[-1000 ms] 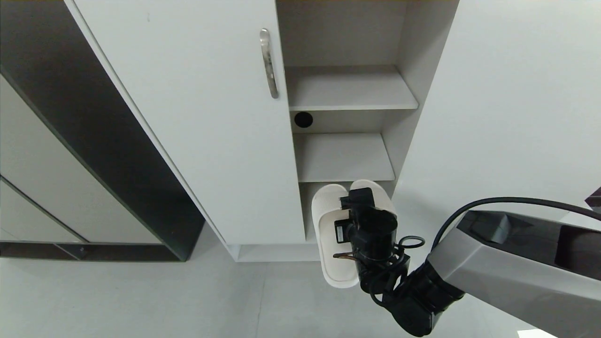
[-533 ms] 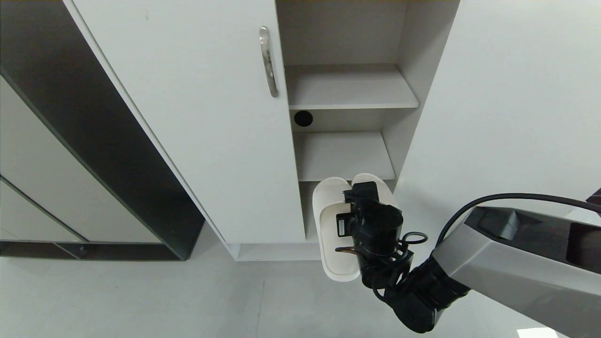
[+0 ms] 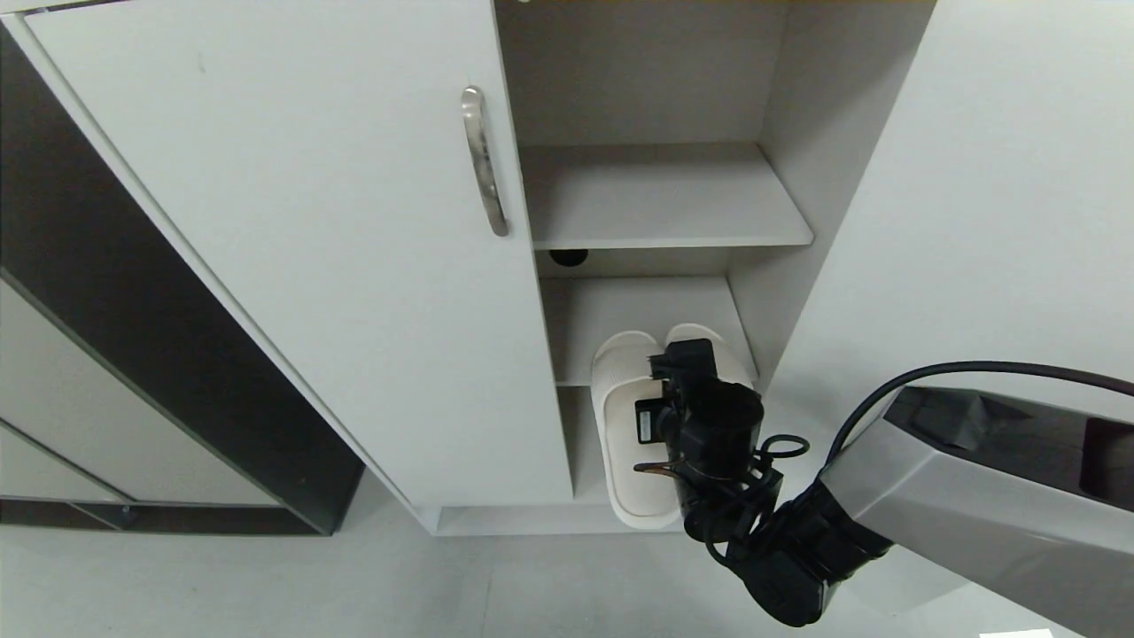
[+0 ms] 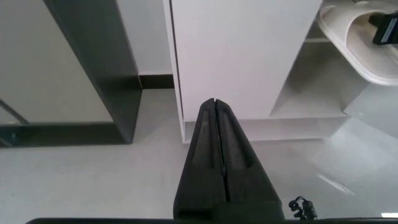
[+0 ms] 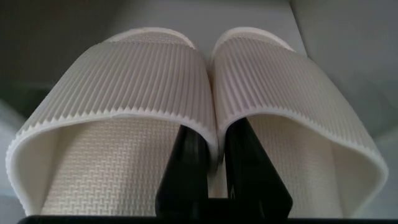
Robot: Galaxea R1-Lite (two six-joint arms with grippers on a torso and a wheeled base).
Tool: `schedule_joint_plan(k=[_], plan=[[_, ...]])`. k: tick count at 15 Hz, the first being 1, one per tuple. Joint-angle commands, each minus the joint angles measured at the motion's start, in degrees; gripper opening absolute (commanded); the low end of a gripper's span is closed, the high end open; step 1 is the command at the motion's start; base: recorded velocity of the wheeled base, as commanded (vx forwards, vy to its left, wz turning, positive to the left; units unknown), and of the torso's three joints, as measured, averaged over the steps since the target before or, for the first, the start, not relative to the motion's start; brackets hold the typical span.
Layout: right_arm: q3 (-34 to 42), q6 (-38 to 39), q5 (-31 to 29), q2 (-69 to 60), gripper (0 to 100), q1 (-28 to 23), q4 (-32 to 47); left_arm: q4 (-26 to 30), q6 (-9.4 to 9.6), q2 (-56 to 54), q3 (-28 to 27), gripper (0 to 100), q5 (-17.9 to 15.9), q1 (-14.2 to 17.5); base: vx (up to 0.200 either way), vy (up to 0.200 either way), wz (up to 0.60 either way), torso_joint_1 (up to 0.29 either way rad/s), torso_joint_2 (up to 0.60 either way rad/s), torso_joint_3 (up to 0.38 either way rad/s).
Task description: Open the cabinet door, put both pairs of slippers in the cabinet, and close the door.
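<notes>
One pair of slippers (image 3: pixel 625 425), white and ribbed across the straps, is gripped by the right gripper (image 3: pixel 680 361). Its two fingers (image 5: pixel 186 165) are clamped on the slippers' inner side walls, which are pinched together between them, so both slippers are carried side by side as one bundle. The slippers' long axis runs straight ahead of the gripper, toes leading and heels back beside the wrist. The open half of the cabinet (image 3: pixel 780 133) lies directly ahead of the toes. Two shelves are counted there: an upper shelf (image 3: pixel 656 195) well ahead and above, and a middle shelf (image 3: pixel 638 315) whose front edge is overlapped by the toes in the head view. One bottom compartment (image 3: pixel 576 443) lies below that edge. Whether the toes have crossed any edge cannot be told. To the gripper's left is one closed door (image 3: pixel 310 266) with one metal handle (image 3: pixel 483 159); to its right is a white panel, judged to be the open door (image 3: pixel 974 221). The left gripper (image 4: pixel 214 124) is clenched on nothing, low over the floor (image 3: pixel 266 576) before the closed door. The right arm is judged the nearer arm for the placing.
</notes>
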Motion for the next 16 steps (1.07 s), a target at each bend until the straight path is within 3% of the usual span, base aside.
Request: schedule_joint_plan(k=[1, 3, 8, 11, 16], plan=[[0.0, 0.0, 0.0, -0.2, 0, 0.1, 0.0, 0.0, 0.02, 0.0, 0.0, 0, 0.0, 0.0, 0.2, 0.0, 0.0, 0.007, 0.0, 0.002], [0.0, 0.0, 0.3, -0.1, 0, 0.0, 0.0, 0.0, 0.02, 0.0, 0.0, 0, 0.0, 0.0, 0.2, 0.0, 0.0, 0.002, 0.0, 0.005], [-1.1, 0.3, 0.9, 3.6, 0, -0.5, -0.9, 0.0, 0.02, 0.0, 0.0, 0, 0.0, 0.0, 0.0, 0.0, 0.0, 0.0, 0.0, 0.0], [-7.7, 0.2, 0.9, 7.0, 0, -2.2, -0.1, 0.0, -0.07, 0.0, 0.0, 0, 0.0, 0.0, 0.0, 0.0, 0.0, 0.0, 0.0, 0.0], [-19.7, 0.4, 1.5, 10.6, 0, -5.1, 8.8, 0.0, -0.07, 0.0, 0.0, 0, 0.0, 0.0, 0.0, 0.0, 0.0, 0.0, 0.0, 0.0]])
